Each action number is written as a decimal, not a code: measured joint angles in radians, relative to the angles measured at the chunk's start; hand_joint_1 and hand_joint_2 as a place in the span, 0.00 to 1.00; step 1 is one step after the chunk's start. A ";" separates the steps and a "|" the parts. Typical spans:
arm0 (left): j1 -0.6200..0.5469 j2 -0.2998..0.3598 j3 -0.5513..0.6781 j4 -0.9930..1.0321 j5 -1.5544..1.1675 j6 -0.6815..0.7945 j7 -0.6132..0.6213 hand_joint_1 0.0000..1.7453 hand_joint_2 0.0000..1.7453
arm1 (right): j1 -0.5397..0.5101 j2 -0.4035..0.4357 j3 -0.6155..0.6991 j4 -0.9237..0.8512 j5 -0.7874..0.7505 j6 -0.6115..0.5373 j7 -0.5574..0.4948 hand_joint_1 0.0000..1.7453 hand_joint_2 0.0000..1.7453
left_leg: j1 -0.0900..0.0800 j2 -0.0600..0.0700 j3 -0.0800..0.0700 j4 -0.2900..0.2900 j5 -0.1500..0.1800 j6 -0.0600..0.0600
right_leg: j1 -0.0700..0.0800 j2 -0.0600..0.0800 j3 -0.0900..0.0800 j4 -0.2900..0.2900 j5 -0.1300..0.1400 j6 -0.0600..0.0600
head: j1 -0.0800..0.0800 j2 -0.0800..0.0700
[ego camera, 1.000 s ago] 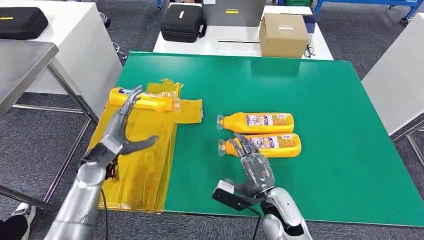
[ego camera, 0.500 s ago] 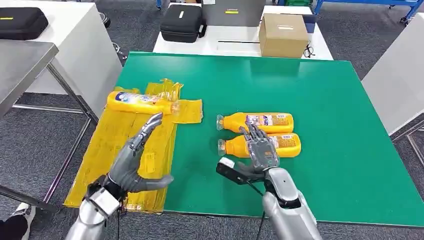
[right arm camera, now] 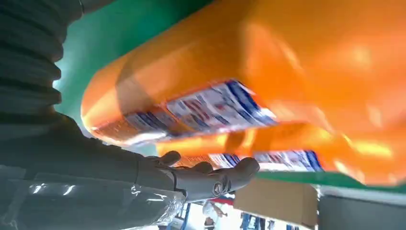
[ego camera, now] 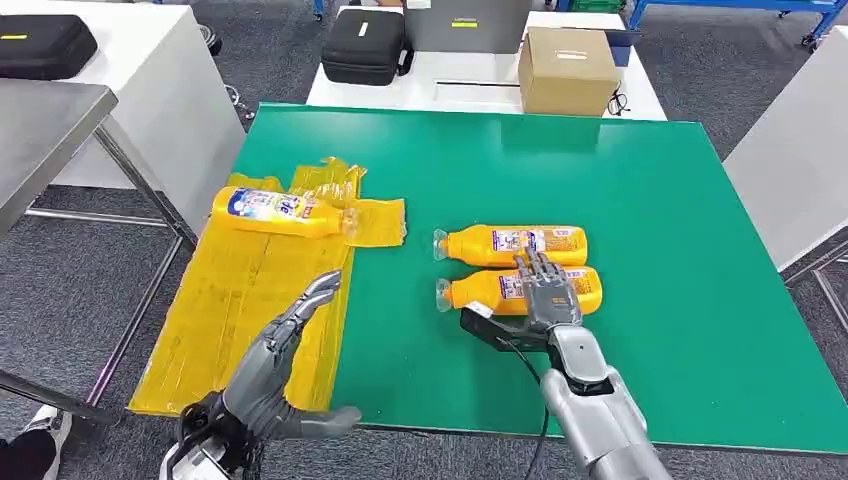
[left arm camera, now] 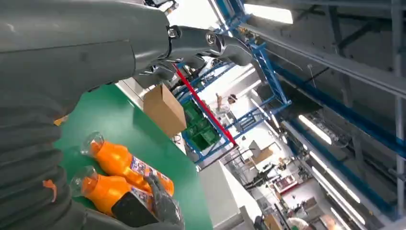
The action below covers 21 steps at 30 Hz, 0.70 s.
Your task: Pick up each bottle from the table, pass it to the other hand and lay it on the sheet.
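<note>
One orange bottle point(ego camera: 280, 210) lies on the yellow sheet point(ego camera: 240, 310) at the left side of the green table point(ego camera: 640, 200). Two more orange bottles lie side by side at mid-table, the far one point(ego camera: 515, 243) and the near one point(ego camera: 500, 291), caps pointing left. My right hand point(ego camera: 545, 296) is spread flat over the near bottle's body, its fingers not wrapped around it. In the right wrist view that near bottle point(right arm camera: 249, 91) sits close against the straight fingers point(right arm camera: 210, 176). My left hand point(ego camera: 278, 372) hovers open over the sheet's near edge, holding nothing.
A cardboard box point(ego camera: 567, 68) and a black case point(ego camera: 365, 45) stand on the white table behind. A steel table point(ego camera: 45, 125) is at the left and a white table point(ego camera: 800, 150) at the right. The left wrist view shows both mid-table bottles point(left arm camera: 119, 160).
My left hand has moved away from the bottle on the sheet and drawn back to the near edge. My right hand has reached forward onto the near bottle.
</note>
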 measured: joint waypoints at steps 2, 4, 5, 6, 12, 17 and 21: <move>0.010 -0.004 0.002 -0.002 0.000 0.004 -0.005 0.00 1.00 | -0.001 -0.008 -0.003 0.006 0.002 0.003 0.003 0.00 1.00 | 0.000 0.000 0.000 0.000 0.000 0.000 | 0.000 0.000 0.000 0.000 0.000 0.000 | 0.000 0.000; 0.016 -0.006 0.005 -0.005 0.000 0.010 -0.009 0.00 1.00 | -0.003 -0.015 -0.003 0.008 0.003 0.012 0.006 0.00 1.00 | 0.000 0.000 0.000 0.000 0.000 0.000 | 0.000 0.000 0.000 0.000 0.000 0.000 | 0.000 0.000; 0.018 -0.006 0.007 -0.006 0.000 0.010 -0.011 0.00 1.00 | -0.004 -0.018 -0.004 0.008 0.005 0.016 0.009 0.00 1.00 | 0.000 0.000 0.000 0.000 0.000 0.000 | 0.000 0.000 0.000 0.000 0.000 0.000 | 0.000 0.000; 0.022 -0.007 0.010 -0.007 0.000 0.011 -0.012 0.00 1.00 | -0.005 -0.022 -0.006 0.008 0.009 0.021 0.013 0.00 1.00 | 0.000 0.000 0.001 0.000 0.000 0.000 | 0.000 0.000 0.000 0.000 0.000 0.000 | 0.000 0.000; 0.044 -0.015 0.026 -0.016 0.000 0.013 -0.014 0.00 1.00 | -0.005 -0.040 -0.026 0.003 0.033 0.031 0.034 0.00 1.00 | 0.000 0.000 0.001 0.000 0.000 0.000 | 0.000 0.000 0.001 0.000 0.000 0.000 | 0.000 0.000; 0.045 -0.015 0.029 -0.016 0.000 0.012 -0.014 0.00 1.00 | -0.005 -0.046 -0.026 0.002 0.061 0.035 0.038 0.00 1.00 | 0.000 0.000 0.002 0.000 0.000 0.000 | 0.000 0.000 0.002 0.000 0.000 0.000 | 0.000 0.000; 0.047 -0.018 0.031 -0.027 0.001 0.010 -0.015 0.00 1.00 | -0.021 -0.043 -0.025 0.029 0.098 0.039 0.050 0.06 1.00 | 0.000 0.000 0.003 0.000 0.000 0.000 | 0.000 0.000 0.003 0.000 0.000 0.000 | 0.000 0.000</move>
